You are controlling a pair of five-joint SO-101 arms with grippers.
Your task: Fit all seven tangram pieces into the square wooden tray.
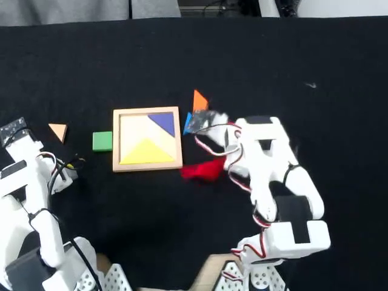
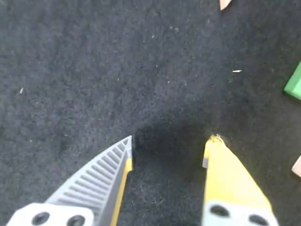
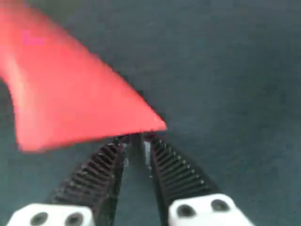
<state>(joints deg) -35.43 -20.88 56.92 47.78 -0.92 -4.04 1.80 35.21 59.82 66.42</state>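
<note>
The square wooden tray (image 1: 147, 163) lies mid-table with a yellow triangle (image 1: 145, 152) and a dark blue triangle (image 1: 162, 121) inside. A green square (image 1: 102, 141) sits just left of the tray, and a tan triangle (image 1: 58, 131) lies farther left. Past the tray's right side are an orange piece (image 1: 200, 100) and a light blue piece (image 1: 187, 123), partly hidden by a grey arm part. My right gripper (image 3: 135, 137) is shut on a corner of the red piece (image 3: 70, 94), right of the tray's near corner (image 1: 204, 170). My left gripper (image 2: 169, 141) stands open over bare mat.
A black mat covers the whole table. In the left wrist view the green square (image 2: 294, 83) and the tan triangle (image 2: 225, 4) show at the picture's edges. Both arm bases stand at the near edge of the table.
</note>
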